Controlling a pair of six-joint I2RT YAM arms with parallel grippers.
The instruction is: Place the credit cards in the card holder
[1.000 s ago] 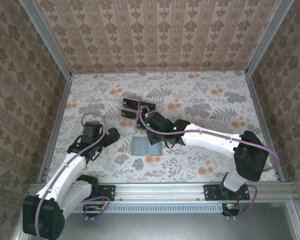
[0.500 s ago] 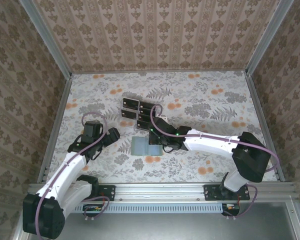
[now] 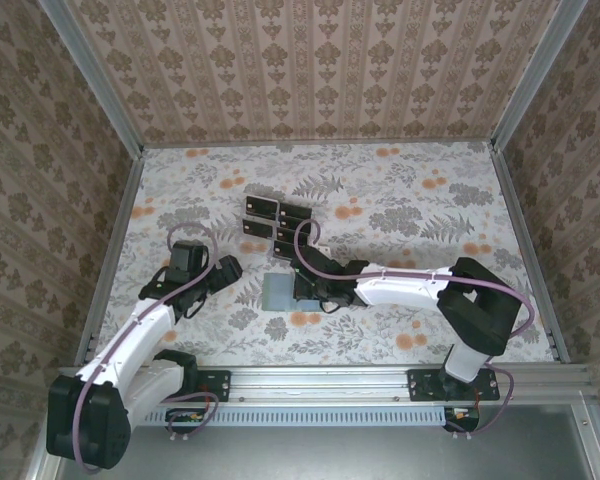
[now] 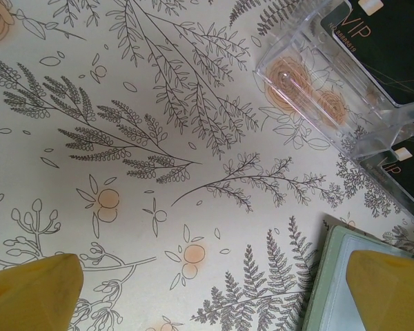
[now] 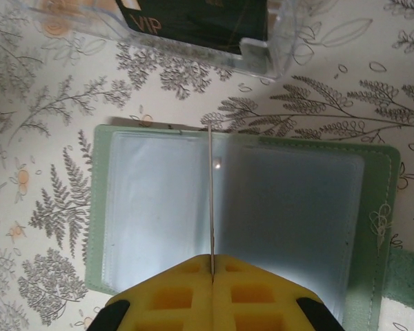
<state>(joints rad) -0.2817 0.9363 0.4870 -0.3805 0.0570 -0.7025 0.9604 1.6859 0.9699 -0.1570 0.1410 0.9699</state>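
Top external view: you are looking at a flat grey-green matte card holder lying open on the floral-printed table. It is sitting just on the near side of a clear plastic slotted rack, which is carrying the thin black rectangular credit cards. The right gripper is hanging over the card holder's right half. The left gripper is sitting to the holder's left, apart from it. Left wrist view: the left gripper is standing released, its yellow fingertips spread wide with nothing between them. A corner of the card holder is showing beside the right-hand fingertip, and the rack bays are showing black cards marked VIP. Right wrist view: the right gripper is clenching its yellow fingers on a thin sheet seen edge-on, which you are best reading as one credit card. The sheet is standing upright over the fold between the holder's two clear pockets. Step in hand, as a judgement: inserting one card, with more waiting in the rack. The next move is calling for you to lay the card toward flat and feed its leading edge into a pocket mouth. Which side the pockets are opening on cannot be told from here. The free left gripper may be needed to pin the holder against sliding.
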